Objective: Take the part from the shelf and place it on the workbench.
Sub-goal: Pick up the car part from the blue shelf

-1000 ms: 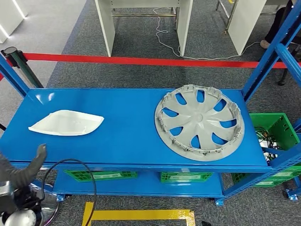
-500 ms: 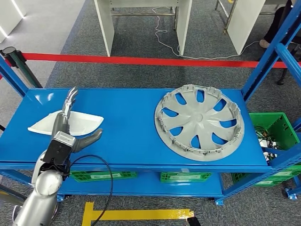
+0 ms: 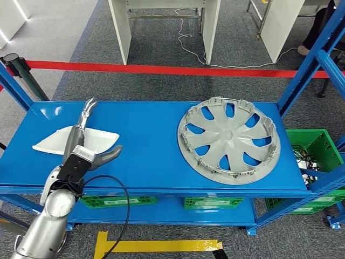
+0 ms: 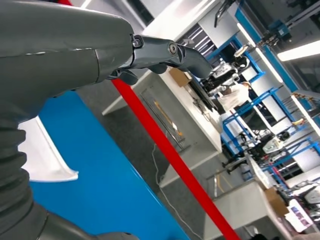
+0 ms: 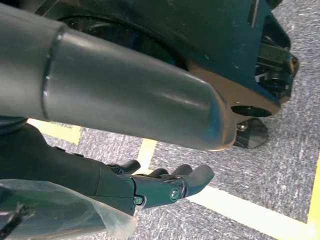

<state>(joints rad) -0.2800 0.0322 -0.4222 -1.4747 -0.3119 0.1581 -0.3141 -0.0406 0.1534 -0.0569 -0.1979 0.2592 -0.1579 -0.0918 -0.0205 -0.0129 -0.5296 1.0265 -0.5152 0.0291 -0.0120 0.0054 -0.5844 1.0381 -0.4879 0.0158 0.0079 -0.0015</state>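
Directly under left hand (image 3: pixel 83 144): white part (image 3: pixel 99 141).

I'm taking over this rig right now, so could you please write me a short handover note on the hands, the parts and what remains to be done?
Left hand: open, fingers spread, reaching over the white part on the blue shelf; no grip yet.
Right hand: hanging low over the floor, fingers loosely extended, holding nothing.
The white part lies flat at the shelf's left end; a grey wheel cover lies at its right end.
Done: the reach to the part.
Left: grip the part, lift it, carry it to the workbench and set it down.
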